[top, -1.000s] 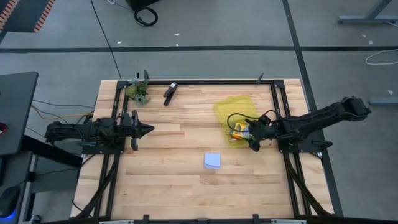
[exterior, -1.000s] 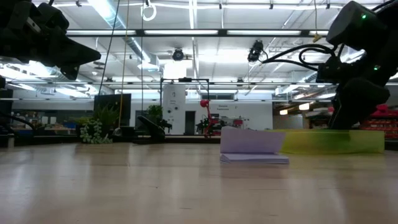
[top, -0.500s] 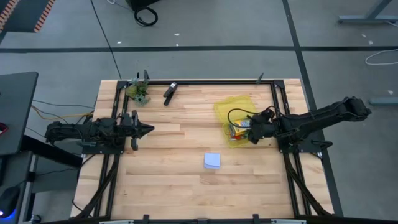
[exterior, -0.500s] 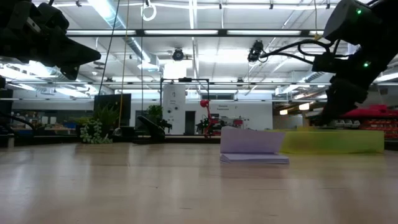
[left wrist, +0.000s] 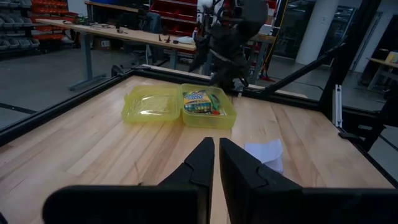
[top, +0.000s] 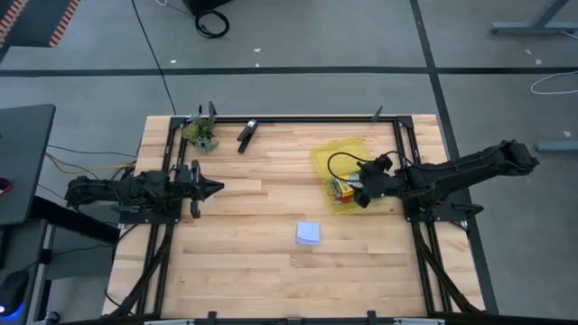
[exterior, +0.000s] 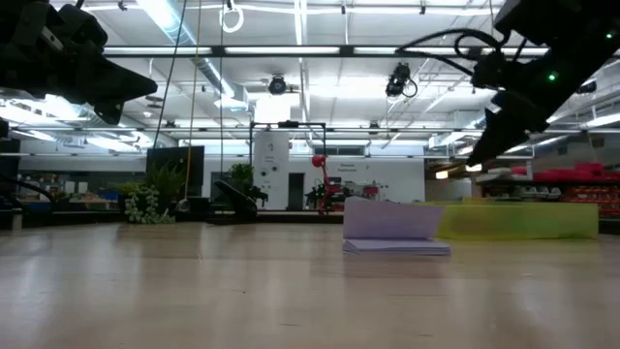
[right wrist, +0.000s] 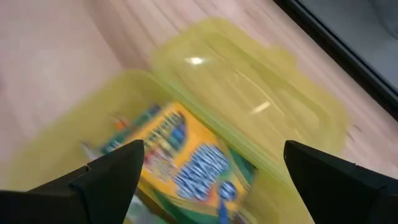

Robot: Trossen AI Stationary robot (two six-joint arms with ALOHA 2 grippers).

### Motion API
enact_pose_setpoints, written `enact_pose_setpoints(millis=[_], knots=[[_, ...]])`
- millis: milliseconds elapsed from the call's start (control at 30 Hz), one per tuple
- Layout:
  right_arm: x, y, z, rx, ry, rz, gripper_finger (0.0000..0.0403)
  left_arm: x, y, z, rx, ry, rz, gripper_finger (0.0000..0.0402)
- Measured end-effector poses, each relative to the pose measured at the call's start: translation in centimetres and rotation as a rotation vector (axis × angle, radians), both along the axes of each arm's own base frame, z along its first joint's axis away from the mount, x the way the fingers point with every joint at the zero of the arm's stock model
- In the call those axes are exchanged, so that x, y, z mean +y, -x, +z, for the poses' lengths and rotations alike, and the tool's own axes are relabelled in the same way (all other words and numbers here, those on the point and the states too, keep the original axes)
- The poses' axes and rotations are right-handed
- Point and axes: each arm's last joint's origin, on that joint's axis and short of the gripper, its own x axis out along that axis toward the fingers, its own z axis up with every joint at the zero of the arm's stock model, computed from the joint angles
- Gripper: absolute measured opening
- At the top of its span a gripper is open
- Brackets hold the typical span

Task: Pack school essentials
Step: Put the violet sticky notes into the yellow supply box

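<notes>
An open yellow translucent container (top: 339, 169) sits on the table's right half, its lid (right wrist: 249, 93) folded out flat beside the tub. The yellow-green crayon box (right wrist: 186, 158) lies flat inside the tub, with other small items beside it. My right gripper (right wrist: 211, 165) hovers open just above the tub (top: 360, 193), touching nothing. The pale blue note pad (top: 309, 233) lies flat on the bare wood nearer the near edge, also seen as the pad (exterior: 395, 233) in the low view. My left gripper (left wrist: 216, 155) waits shut at the left side (top: 206, 188).
A black clip-like object (top: 246, 134) and a small green leafy clump (top: 200, 134) lie near the far edge on the left. A black frame (top: 316, 118) borders the table. Bare wood spreads between both arms and around the note pad.
My right gripper has risen from inside the yellow container and drawn a little toward the far edge; the crayon box stays lying in the tub. The left arm has kept still.
</notes>
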Motion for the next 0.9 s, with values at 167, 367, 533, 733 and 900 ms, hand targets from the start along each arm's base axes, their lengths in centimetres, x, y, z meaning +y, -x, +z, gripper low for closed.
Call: enact_pose_setpoints(millis=[167,367,533,733,900], knots=[[0.2,-1.4,0.0,-0.052,-0.003,0.06,0.0394,0.0,0.0,0.0,0.0,0.0,0.0,0.0026],[0.5,-3.2,-1.2,-0.045,0.001,0.104,0.0394,0.0,0.0,0.0,0.0,0.0,0.0,0.0033],[0.8,-5.1,-1.5,-0.024,-0.022,0.125,0.0394,0.0,0.0,0.0,0.0,0.0,0.0,0.0035],[1.3,-8.8,-0.2,-0.012,-0.015,0.148,0.0394,0.0,0.0,0.0,0.0,0.0,0.0,0.0026],[1.7,-12.1,0.5,0.007,-0.002,0.202,0.0394,0.0,0.0,0.0,0.0,0.0,0.0,0.0028]])
